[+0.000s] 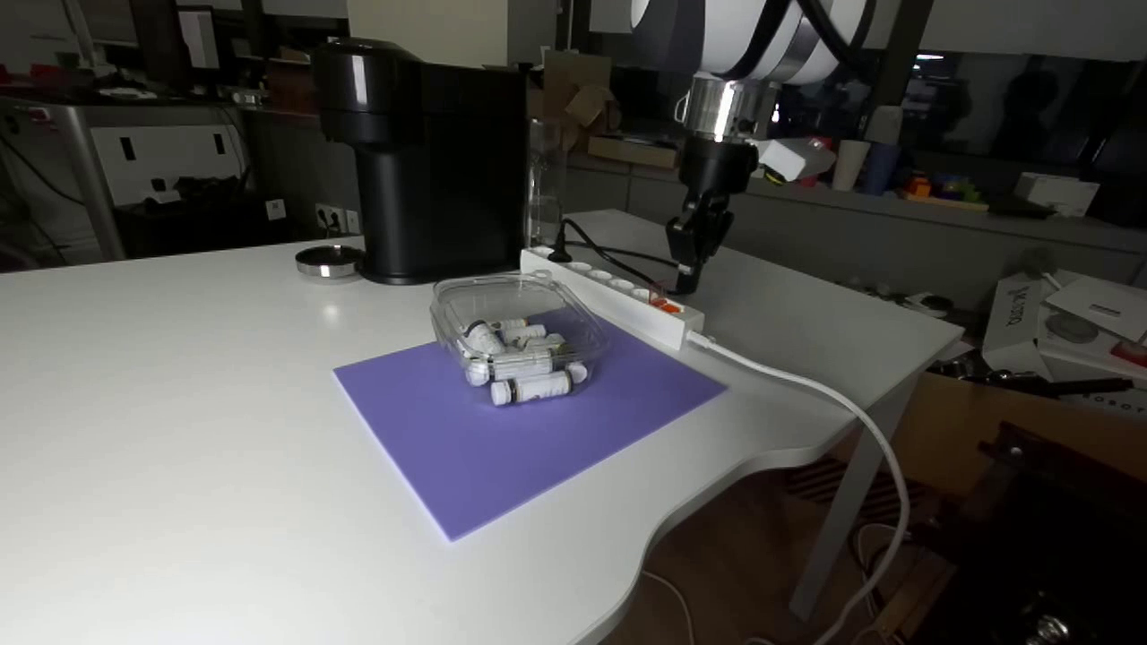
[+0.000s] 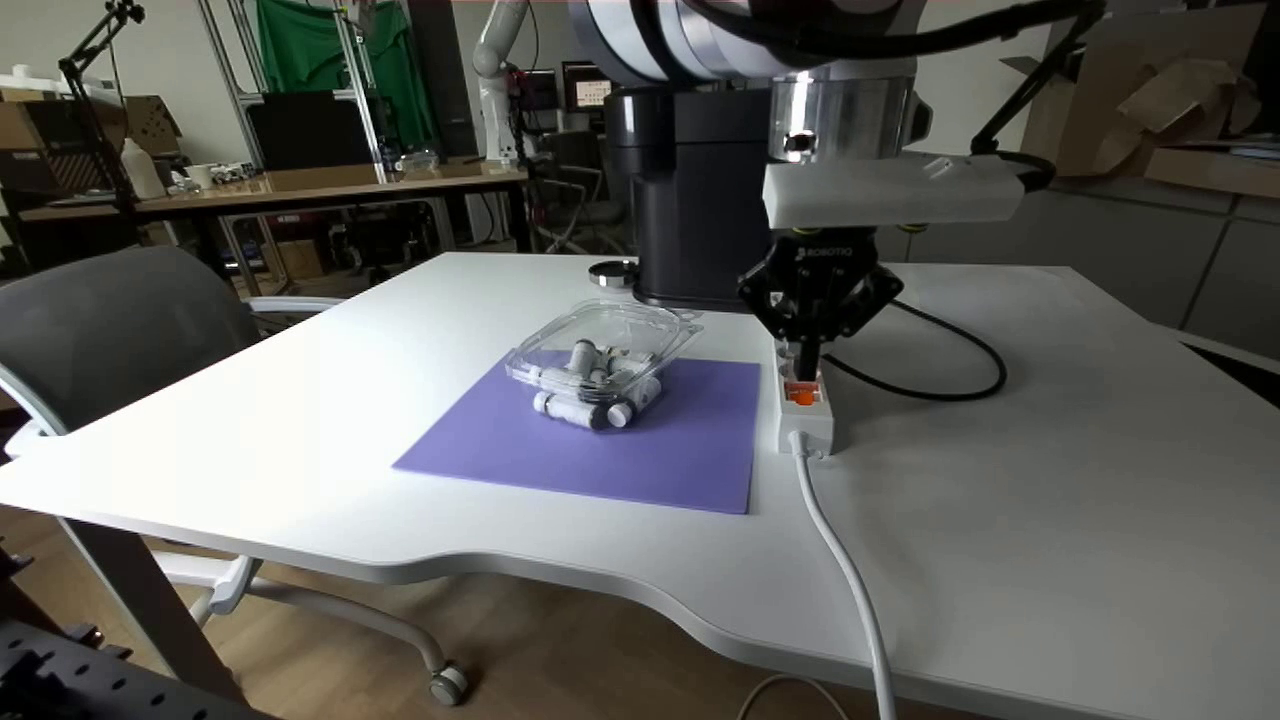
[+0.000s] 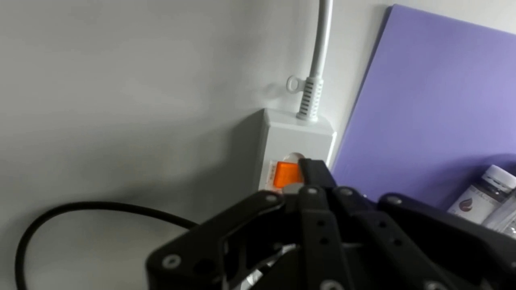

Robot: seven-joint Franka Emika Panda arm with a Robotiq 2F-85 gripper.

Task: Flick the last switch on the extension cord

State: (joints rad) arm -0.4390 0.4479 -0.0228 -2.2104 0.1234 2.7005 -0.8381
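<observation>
In an exterior view, the machine (image 2: pixel 705 215) is standing near the bench's (image 2: pixel 400 380) far edge. The extension cord (image 2: pixel 806 418) is lying right of the mat (image 2: pixel 640 465).

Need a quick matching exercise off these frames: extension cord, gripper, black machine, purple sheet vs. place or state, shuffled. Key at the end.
Things
1. extension cord
2. gripper
3. black machine
4. purple sheet

Places and states
A. jaws closed, pointing down by an orange switch
B. lies flat beneath small bottles
C. white, with a white cable leaving one end
D. stands beside a shiny round dish

Pairs: 1-C, 2-A, 3-D, 4-B
</observation>
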